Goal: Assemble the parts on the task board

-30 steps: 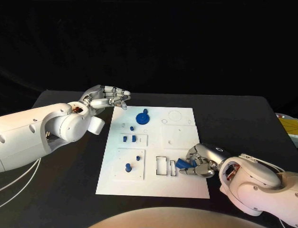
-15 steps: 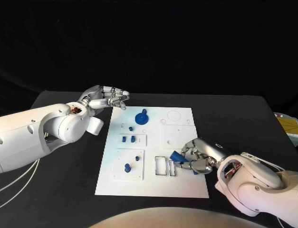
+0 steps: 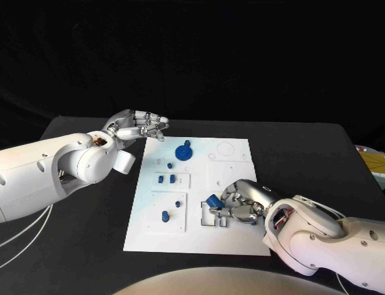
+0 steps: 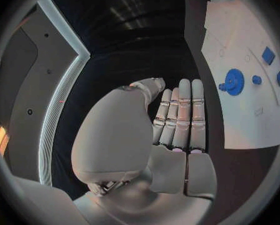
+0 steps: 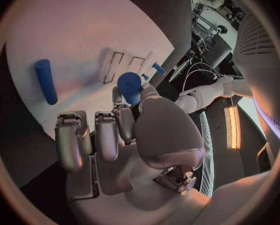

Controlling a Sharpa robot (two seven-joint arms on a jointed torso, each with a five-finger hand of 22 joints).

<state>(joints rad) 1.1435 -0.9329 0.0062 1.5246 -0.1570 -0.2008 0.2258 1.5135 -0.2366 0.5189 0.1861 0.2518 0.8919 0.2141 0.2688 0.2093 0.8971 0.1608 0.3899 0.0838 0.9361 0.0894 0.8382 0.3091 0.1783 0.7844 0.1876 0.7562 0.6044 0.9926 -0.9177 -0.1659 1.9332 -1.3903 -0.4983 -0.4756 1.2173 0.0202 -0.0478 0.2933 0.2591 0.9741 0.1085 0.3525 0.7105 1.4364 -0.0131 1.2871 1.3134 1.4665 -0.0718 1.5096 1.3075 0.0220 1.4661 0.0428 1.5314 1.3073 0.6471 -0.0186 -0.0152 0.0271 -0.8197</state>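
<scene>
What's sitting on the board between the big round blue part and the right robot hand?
In the head view, a flat white plate lies between the round blue part and the right robot hand.

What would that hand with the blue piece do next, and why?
Probably lower it a little toward the slots. The right hand holds a blue part just above the task board, beside the rectangular slots, and it is not yet seated.

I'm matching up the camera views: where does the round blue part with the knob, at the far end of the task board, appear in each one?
Head view: the round blue part sits at the board's far end, on the left arm's side.
Left wrist view: it lies on the board, with smaller blue pieces next to it.
Right wrist view: I cannot make it out there.
Shared landmark: the white task board.
</scene>
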